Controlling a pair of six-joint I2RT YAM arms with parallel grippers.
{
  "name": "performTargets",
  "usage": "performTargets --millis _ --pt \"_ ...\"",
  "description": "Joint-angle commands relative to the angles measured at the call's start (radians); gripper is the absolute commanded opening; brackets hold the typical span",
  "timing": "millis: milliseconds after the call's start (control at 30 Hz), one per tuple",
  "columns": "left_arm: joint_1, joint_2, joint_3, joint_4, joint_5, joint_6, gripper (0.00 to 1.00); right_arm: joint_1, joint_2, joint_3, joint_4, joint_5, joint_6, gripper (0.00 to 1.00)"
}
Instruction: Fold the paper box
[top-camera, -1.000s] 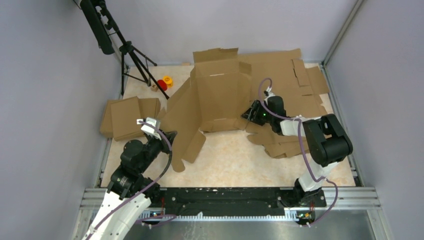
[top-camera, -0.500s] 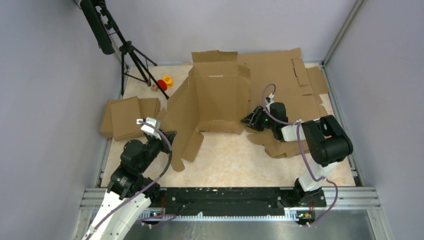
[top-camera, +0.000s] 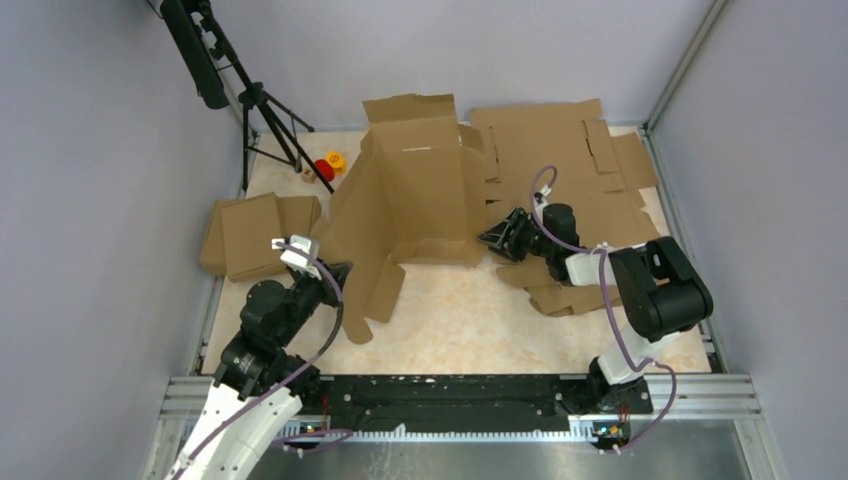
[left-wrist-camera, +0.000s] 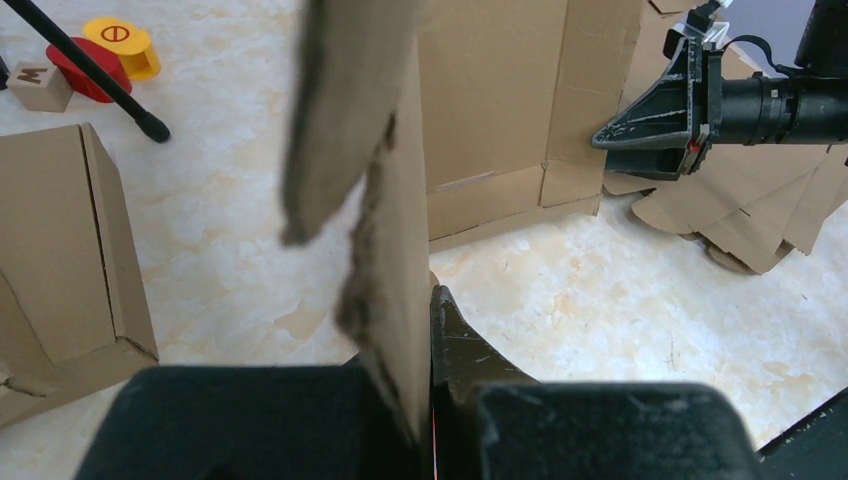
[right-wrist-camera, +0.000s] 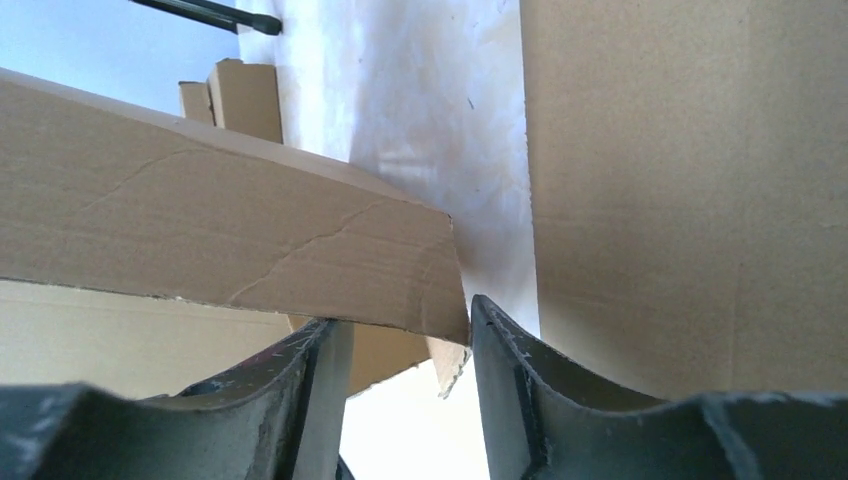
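Paper box stands half-raised, centre-top of the overhead frame. Left jaws shut on its lower-left panel edge. Right jaws part-open astride 1 flap corner (pinch unclear). Best course: seat that flap deep, close firmly, then fold along the crease.

My left arm and right arm are black with white link sections, purple cables looping along both; my right gripper is black, wedge-shaped.
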Motion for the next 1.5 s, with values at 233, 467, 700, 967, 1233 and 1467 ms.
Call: performTargets --millis 233,467,700,967,1233,1467 --pt "-0.004 -0.038 -0.012 0.037 0.035 -0.029 0.0 0.068 -0.02 0.093 -0.254 0.135 -0.219 0.65" --pt "-0.004 -0.042 -0.011 0.035 0.032 -0.028 0.0 0.126 -0.005 0.113 -0.384 0.254 -0.244 0.62" --pt "-0.003 -0.035 -0.007 0.039 0.025 -0.018 0.01 0.146 -0.047 0.066 -0.355 0.353 -0.22 0.39" --pt "-0.004 -0.028 0.003 0.045 0.031 -0.03 0.01 0.145 -0.11 0.024 -0.237 0.324 -0.053 0.26" --pt "-0.003 -0.04 0.001 0.022 0.026 -0.02 0.0 0.145 -0.115 0.037 -0.128 0.291 0.115 0.18" --pt "-0.004 -0.04 -0.005 0.031 0.033 -0.029 0.0 0.146 -0.135 -0.029 0.034 0.341 0.348 0.06"
